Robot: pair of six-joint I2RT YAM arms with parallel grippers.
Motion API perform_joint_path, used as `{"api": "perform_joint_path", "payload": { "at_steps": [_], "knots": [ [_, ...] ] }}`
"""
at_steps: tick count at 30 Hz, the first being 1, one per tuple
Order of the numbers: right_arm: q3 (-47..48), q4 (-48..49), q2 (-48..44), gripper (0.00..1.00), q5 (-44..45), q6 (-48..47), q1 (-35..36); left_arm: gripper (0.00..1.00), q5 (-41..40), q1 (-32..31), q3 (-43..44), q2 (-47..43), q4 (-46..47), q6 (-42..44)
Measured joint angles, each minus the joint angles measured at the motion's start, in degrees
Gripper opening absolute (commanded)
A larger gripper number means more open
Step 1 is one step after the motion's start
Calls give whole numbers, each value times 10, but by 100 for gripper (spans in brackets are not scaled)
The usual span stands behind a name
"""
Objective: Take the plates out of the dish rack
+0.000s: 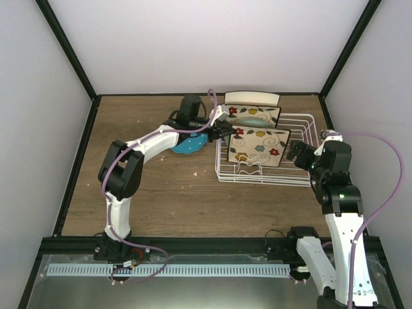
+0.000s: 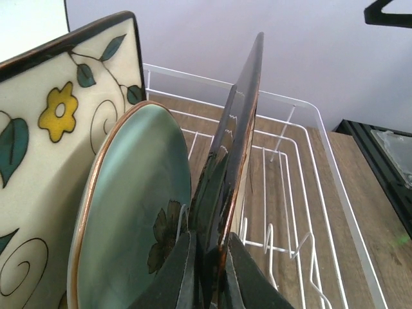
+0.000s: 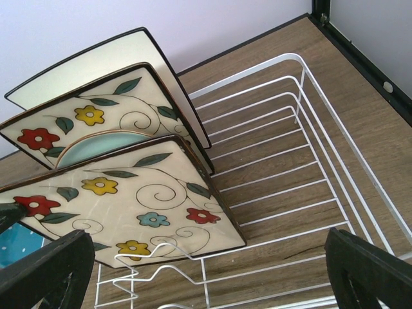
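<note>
The white wire dish rack point(image 1: 302, 182) stands right of centre. In it stand a plain cream square plate point(image 1: 252, 98) at the back, a square floral plate point(image 1: 259, 116), a mint green plate point(image 1: 250, 121), and a front square floral plate point(image 1: 261, 149). My left gripper point(image 1: 224, 129) is shut on the left edge of the front floral plate, seen edge-on in the left wrist view point(image 2: 239, 129) between my fingers point(image 2: 246, 270). My right gripper point(image 1: 299, 154) is open and empty at the rack's right side. The blue dotted plate point(image 1: 188, 147) lies on the table. No pink plate shows.
The rack's right end point(image 3: 309, 129) holds no plates, only bare wires. Grey walls with black frame posts close in the table at the back and sides. The blue plate lies just left of the rack under my left arm.
</note>
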Motion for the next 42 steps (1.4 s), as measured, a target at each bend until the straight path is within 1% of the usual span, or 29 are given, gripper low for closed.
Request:
{"api": "perform_joint_path", "payload": {
  "at_steps": [14, 25, 33, 37, 42],
  "knots": [
    [0, -2, 7, 100, -3, 2, 0, 4, -46, -4, 8, -3, 19, -102],
    [-3, 17, 12, 100, -13, 2, 0, 4, -57, 1, 19, -66, 35, -141],
    [-10, 23, 7, 100, -16, 4, 0, 4, -1, 12, 45, -92, 75, -251],
    [-20, 26, 4, 100, -18, 6, 0, 4, 25, 41, 45, -110, 112, -316],
    [-27, 29, 7, 100, -19, 8, 0, 4, 35, 97, 45, -141, 164, -389]
  ]
}}
